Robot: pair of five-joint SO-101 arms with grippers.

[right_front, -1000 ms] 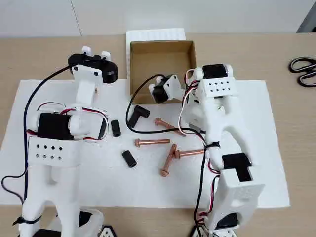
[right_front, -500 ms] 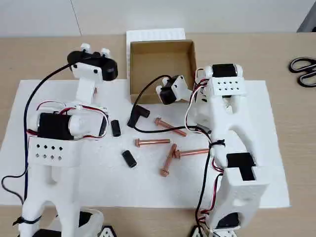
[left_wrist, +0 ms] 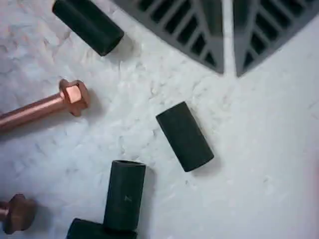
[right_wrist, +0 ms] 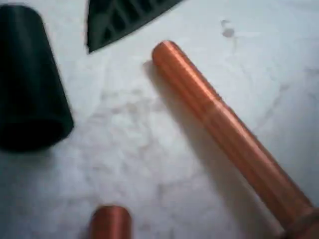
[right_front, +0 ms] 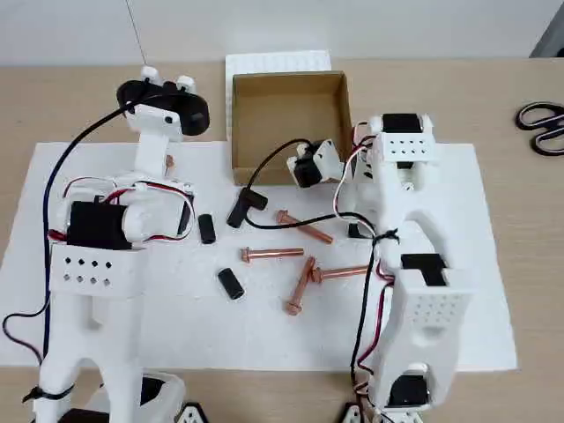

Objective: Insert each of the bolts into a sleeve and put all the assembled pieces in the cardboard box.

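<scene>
The cardboard box (right_front: 286, 123) is sitting at upper centre. The left gripper (left_wrist: 229, 69) is hanging pinched together, grasping nothing; whether the right gripper (right_wrist: 107, 25) is gripping, I cannot tell. Copper bolts (right_front: 272, 255) and sleeves (right_front: 206, 228) are lying loose at centre.

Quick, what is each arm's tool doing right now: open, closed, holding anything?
Left tool: looks closed, holding nothing.
Right tool: cannot be told from these views.
</scene>
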